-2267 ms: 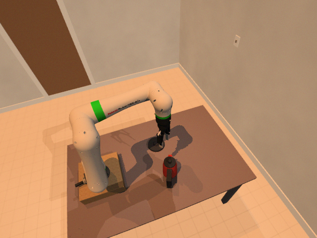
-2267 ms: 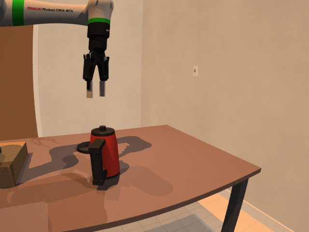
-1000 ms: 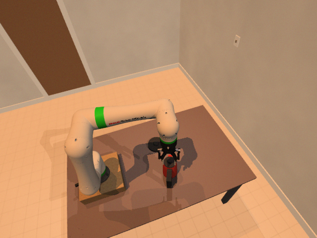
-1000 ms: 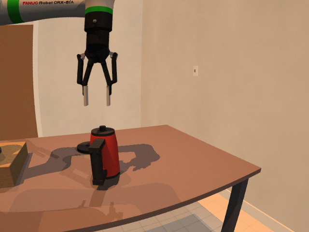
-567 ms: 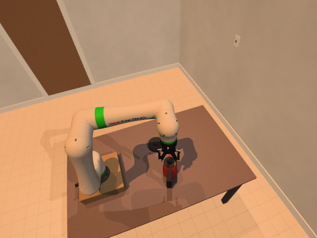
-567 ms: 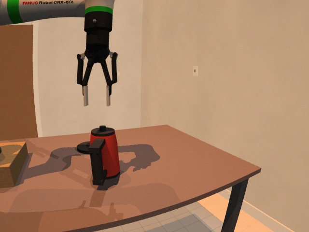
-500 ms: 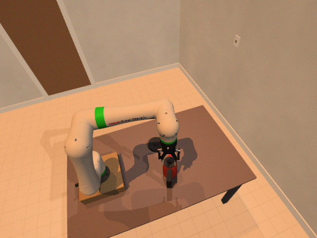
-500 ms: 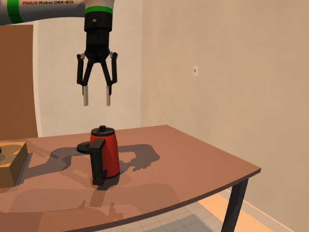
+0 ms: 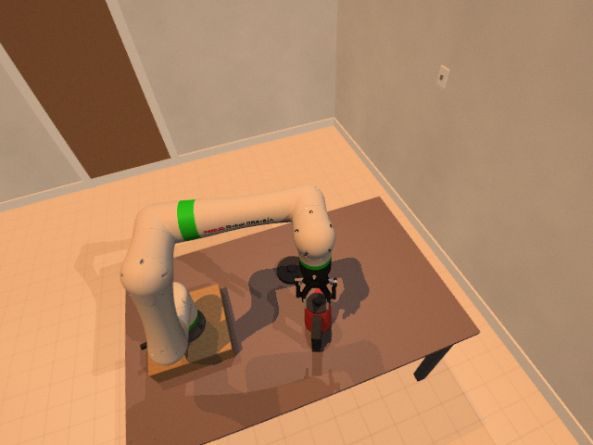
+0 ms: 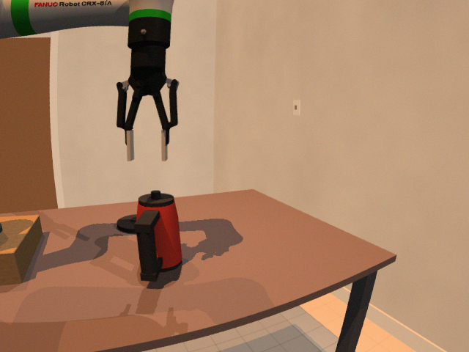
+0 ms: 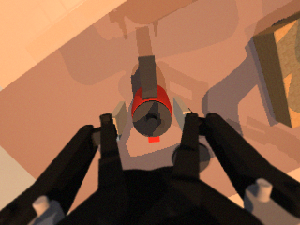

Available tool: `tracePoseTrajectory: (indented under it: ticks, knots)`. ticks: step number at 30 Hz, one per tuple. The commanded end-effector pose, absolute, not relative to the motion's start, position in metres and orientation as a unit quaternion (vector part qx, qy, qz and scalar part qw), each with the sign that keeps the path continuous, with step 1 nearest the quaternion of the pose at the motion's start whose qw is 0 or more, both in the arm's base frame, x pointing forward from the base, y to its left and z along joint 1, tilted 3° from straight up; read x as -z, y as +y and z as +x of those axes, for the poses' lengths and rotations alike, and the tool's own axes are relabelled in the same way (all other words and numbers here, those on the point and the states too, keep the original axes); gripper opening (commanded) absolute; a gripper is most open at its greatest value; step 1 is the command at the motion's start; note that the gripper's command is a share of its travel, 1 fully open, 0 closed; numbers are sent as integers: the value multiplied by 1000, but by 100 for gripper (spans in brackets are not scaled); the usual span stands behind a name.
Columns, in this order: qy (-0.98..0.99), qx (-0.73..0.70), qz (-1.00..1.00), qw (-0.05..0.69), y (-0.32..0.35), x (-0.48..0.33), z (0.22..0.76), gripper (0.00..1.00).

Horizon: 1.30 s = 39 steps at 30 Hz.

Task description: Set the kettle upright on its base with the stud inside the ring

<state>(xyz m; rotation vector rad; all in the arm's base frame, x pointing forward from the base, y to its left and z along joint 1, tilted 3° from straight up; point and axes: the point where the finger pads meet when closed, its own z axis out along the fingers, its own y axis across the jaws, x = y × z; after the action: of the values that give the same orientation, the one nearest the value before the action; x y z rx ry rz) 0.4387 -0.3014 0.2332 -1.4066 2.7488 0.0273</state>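
Observation:
The red kettle (image 10: 160,235) with a black lid and black handle stands upright on the brown table, not on its base. It also shows in the top view (image 9: 317,321) and in the wrist view (image 11: 151,109). The dark round base (image 10: 127,223) lies on the table just behind the kettle, apart from it; it also shows in the top view (image 9: 288,271) and, partly hidden by a finger, in the wrist view (image 11: 196,157). My gripper (image 10: 146,145) hangs well above the kettle, fingers pointing down, half open and empty. It also shows in the wrist view (image 11: 151,123).
A wooden block (image 10: 17,246) under the arm's foot sits at the table's left. The table edge (image 10: 287,299) runs along the front and right. A wall stands close behind the table.

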Motion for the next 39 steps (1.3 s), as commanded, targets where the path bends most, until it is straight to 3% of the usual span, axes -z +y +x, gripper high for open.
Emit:
tracePoseTrajectory:
  ticks: [1,20,39]
  knots:
    - [890,-9,-455,27,-301,-233,439,47]
    - [890,-9,-455,27,-301,-225,439,47]
    - [890,-9,-455,27,-298,-153,442,47]
